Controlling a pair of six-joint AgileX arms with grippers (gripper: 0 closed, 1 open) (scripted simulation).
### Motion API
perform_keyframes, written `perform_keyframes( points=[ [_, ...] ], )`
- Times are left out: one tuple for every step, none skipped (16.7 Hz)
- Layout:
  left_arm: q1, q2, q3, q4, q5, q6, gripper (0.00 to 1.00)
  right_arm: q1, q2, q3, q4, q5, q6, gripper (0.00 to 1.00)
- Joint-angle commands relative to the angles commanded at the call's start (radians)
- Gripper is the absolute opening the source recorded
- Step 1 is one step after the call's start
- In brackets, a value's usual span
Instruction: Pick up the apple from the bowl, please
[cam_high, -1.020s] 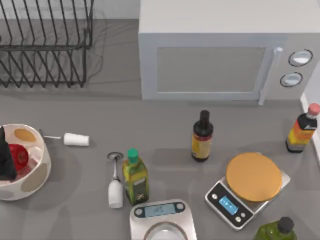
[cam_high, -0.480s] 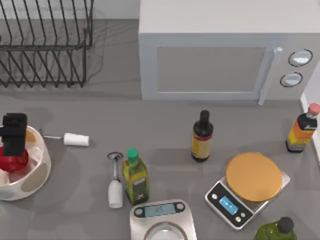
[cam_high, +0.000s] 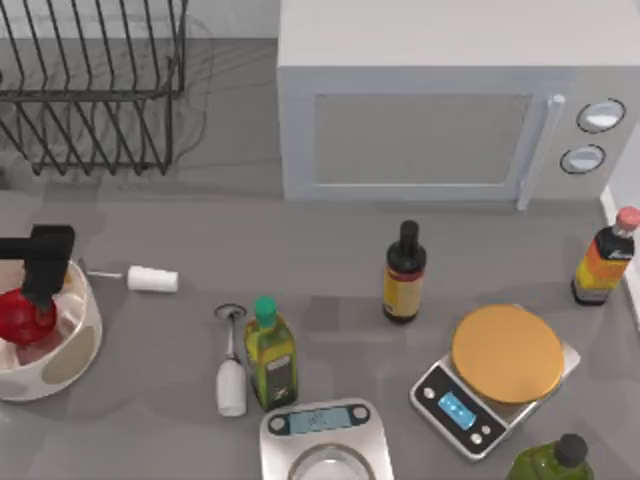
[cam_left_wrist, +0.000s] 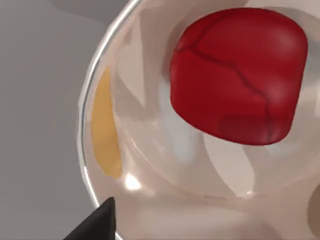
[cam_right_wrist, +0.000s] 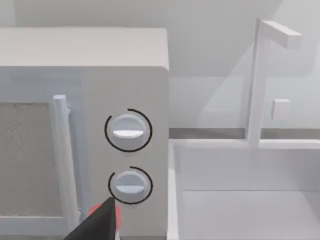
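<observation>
- Grey table (cam_high: 330, 280) carries a white microwave (cam_high: 440, 100) and a wire rack (cam_high: 90, 90) at the back.
- Left end effector (cam_high: 30, 300) is over the bowl (cam_high: 75, 350), not closed around the apple (cam_high: 18, 315).

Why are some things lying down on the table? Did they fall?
A white-handled utensil lies beside the green-capped oil bottle, and a second one lies near the bowl. Nothing looks spilled or broken. The apple sits in the bowl.

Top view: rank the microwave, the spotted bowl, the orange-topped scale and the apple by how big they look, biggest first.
1. Microwave, by far.
2. Orange-topped scale.
3. Bowl, partly cut off at the picture's edge, so its place against the scale is unsure.
4. Apple.
</observation>
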Motion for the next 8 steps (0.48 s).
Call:
perform_keyframes(
  points=[
    [0.000,0.004,0.003,-0.003,0.000,0.000,1.00,0.000,0.000,0.000,0.000,0.000,0.000,1.00],
    [0.000,0.004,0.003,-0.003,0.000,0.000,1.00,0.000,0.000,0.000,0.000,0.000,0.000,1.00],
    [0.000,0.004,0.003,-0.003,0.000,0.000,1.00,0.000,0.000,0.000,0.000,0.000,0.000,1.00],
    [0.000,0.004,0.003,-0.003,0.000,0.000,1.00,0.000,0.000,0.000,0.000,0.000,0.000,1.00],
    [-0.002,0.001,0.000,0.000,0.000,0.000,1.00,0.000,0.000,0.000,0.000,0.000,0.000,1.00],
    [-0.002,0.002,-0.003,0.003,0.000,0.000,1.00,0.000,0.000,0.000,0.000,0.000,0.000,1.00],
    [-0.002,0.008,-0.013,0.016,0.000,0.000,1.00,0.000,0.000,0.000,0.000,0.000,0.000,1.00],
    [-0.002,0.019,-0.030,0.041,0.000,0.000,1.00,0.000,0.000,0.000,0.000,0.000,0.000,1.00]
  ],
)
